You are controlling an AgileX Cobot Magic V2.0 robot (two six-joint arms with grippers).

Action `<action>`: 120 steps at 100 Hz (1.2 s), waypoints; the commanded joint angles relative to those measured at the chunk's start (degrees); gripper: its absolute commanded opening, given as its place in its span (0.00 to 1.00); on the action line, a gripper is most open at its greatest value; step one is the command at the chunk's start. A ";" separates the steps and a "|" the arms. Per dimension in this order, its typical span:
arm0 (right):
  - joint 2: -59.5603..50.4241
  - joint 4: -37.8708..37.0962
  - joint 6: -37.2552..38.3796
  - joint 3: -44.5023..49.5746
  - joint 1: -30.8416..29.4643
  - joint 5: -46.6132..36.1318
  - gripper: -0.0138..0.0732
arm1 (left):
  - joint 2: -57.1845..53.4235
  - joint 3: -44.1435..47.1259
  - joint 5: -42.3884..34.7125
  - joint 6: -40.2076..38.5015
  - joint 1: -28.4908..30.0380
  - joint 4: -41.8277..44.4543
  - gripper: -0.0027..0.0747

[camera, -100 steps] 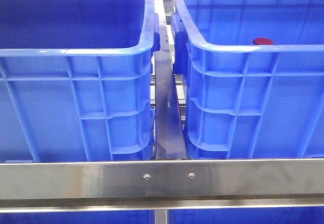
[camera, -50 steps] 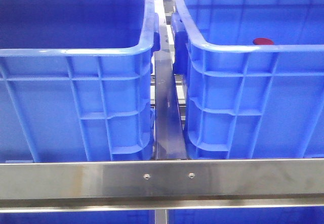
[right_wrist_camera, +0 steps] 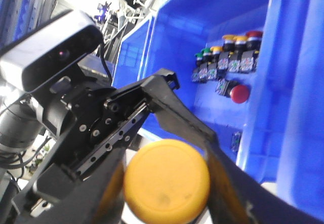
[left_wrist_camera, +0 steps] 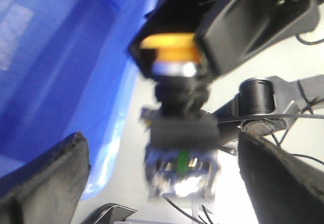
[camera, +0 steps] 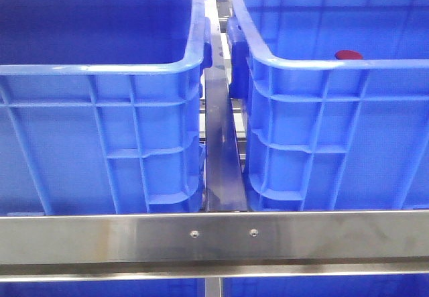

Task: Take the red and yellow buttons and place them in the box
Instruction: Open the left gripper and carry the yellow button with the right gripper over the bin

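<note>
Crates fill front view — wrist views show yellow button.

Black fingers with a rough, fuzzy look, black gripper with rows of small holes, grey camera on top, thin black cables.

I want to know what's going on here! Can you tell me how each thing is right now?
Left gripper: jaws wide open, nothing in them.
Right gripper: jaws shut on the yellow button.
Yellow button: held up between the jaws.
Red button: lying loose inside the blue crate.
Blue crate: open on top, with a row of buttons inside.
</note>
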 commanded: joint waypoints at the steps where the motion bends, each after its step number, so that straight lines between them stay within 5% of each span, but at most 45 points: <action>1: -0.84 3.68 -0.71 -2.04 -2.92 2.45 0.43 | -2.63 -1.70 2.57 -0.87 0.13 -4.49 0.76; 32: -0.84 3.63 -7.35 -2.04 -12.91 -1.05 0.43 | -2.63 -1.70 2.57 -0.87 0.13 -4.49 0.73; 56: -0.84 1.75 -13.90 -2.23 -14.52 -11.34 0.43 | -2.63 -1.70 2.57 -0.87 0.13 -4.49 0.51; 92: -0.78 -10.59 -15.96 -6.30 -14.52 -29.50 0.43 | -2.63 -1.70 2.57 -0.87 0.13 -4.49 0.16; 120: 4.31 -11.33 -20.68 -7.37 -14.32 -41.41 0.43 | -2.63 -1.70 2.57 -0.87 0.13 -4.91 0.03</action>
